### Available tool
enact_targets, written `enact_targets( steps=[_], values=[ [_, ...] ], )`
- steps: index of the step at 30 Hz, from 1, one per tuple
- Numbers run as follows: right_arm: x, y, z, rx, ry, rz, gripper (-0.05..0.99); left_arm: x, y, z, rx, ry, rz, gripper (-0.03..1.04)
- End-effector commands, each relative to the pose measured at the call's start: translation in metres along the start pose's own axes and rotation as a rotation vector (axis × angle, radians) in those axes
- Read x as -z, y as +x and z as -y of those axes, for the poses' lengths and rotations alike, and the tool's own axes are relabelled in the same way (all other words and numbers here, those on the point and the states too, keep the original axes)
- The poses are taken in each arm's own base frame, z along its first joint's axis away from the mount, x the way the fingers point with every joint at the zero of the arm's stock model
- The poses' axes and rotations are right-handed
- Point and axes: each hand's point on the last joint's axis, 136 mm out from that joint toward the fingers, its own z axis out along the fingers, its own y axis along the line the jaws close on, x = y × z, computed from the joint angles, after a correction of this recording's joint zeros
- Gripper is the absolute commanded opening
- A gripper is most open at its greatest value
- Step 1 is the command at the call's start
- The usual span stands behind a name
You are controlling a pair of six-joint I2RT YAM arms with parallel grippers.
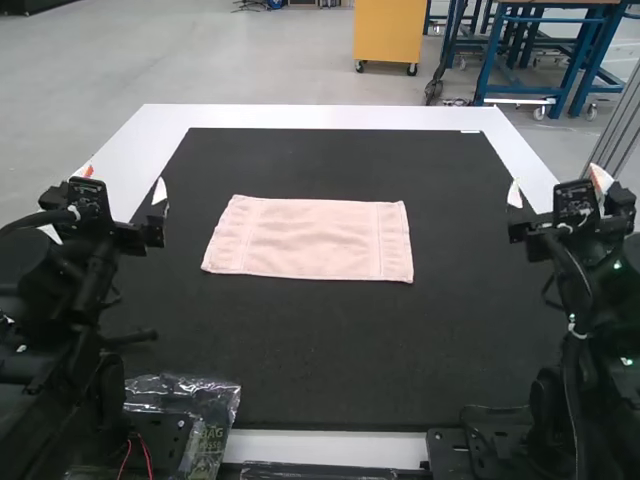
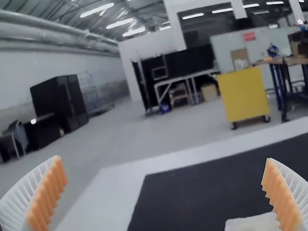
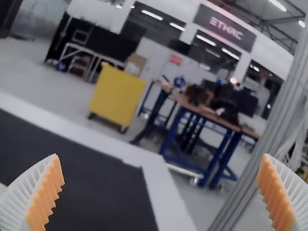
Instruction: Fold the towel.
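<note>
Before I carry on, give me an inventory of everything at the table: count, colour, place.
Towel: 1, pale pink, lying flat as a wide rectangle, on the mat between the arms
Mat: 1, black, on the table
Table: 1, white, under the mat
Plastic wrap: 1 crumpled piece, clear, near edge beside the left arm's base
Arms: 2, black, left arm at the high view's left, right arm at its right
Grippers: 2, white ribbed fingers with orange pads, left gripper and right gripper, both open
</note>
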Motion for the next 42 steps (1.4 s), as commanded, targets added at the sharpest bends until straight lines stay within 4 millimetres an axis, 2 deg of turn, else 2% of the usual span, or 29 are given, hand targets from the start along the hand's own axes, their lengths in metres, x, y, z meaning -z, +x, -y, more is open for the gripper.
enact_targets(
  steps=[1, 4, 6, 8, 11, 15, 17, 21, 24, 28, 30, 33, 36, 42],
  values=[
    [-0.02, -0.035, 0.022, -0.087, 0.03, -0.006, 0.92, -0.005, -0.055, -0.009, -0.012, 0.01, 0.09, 0.96],
    [-0.054, -0.039, 0.019, -0.236, -0.019, -0.097, 0.92, -0.025, -0.071, -0.013, 0.061, 0.027, 0.048, 0.96],
    [-0.076, -0.03, 0.008, -0.326, -0.07, -0.187, 0.92, -0.047, -0.073, -0.01, 0.151, 0.051, -0.012, 0.96],
    [-0.094, -0.019, -0.007, -0.423, -0.127, -0.27, 0.92, -0.072, -0.065, -0.007, 0.23, 0.07, -0.091, 0.96],
    [-0.107, 0.01, -0.037, -0.548, -0.22, -0.418, 0.92, -0.107, -0.034, -0.002, 0.29, 0.073, -0.226, 0.96],
    [-0.102, 0.054, -0.081, -0.703, -0.335, -0.589, 0.91, -0.133, 0.033, -0.004, 0.298, 0.037, -0.418, 0.96],
    [-0.096, 0.072, -0.098, -0.739, -0.376, -0.639, 0.91, -0.137, 0.064, -0.005, 0.293, 0.026, -0.5, 0.96],
    [-0.097, 0.078, -0.101, -0.714, -0.375, -0.615, 0.9, -0.133, 0.099, 0.011, 0.271, 0.088, -0.589, 0.96],
    [-0.096, 0.09, -0.1, -0.665, -0.341, -0.614, 0.9, -0.123, 0.128, 0.028, 0.294, 0.148, -0.667, 0.96],
    [-0.093, 0.107, -0.116, -0.633, -0.376, -0.668, 0.91, -0.113, 0.169, 0.052, 0.34, 0.244, -0.772, 0.96],
    [-0.091, 0.116, -0.125, -0.625, -0.399, -0.701, 0.91, -0.111, 0.189, 0.051, 0.331, 0.247, -0.802, 0.96],
    [-0.091, 0.124, -0.136, -0.595, -0.43, -0.713, 0.91, -0.116, 0.209, 0.047, 0.338, 0.246, -0.809, 0.96],
    [-0.099, 0.126, -0.142, -0.588, -0.436, -0.689, 0.9, -0.124, 0.226, 0.047, 0.322, 0.257, -0.83, 0.96],
    [-0.114, 0.145, -0.158, -0.553, -0.46, -0.698, 0.9, -0.141, 0.245, 0.054, 0.29, 0.3, -0.835, 0.96]
  ],
)
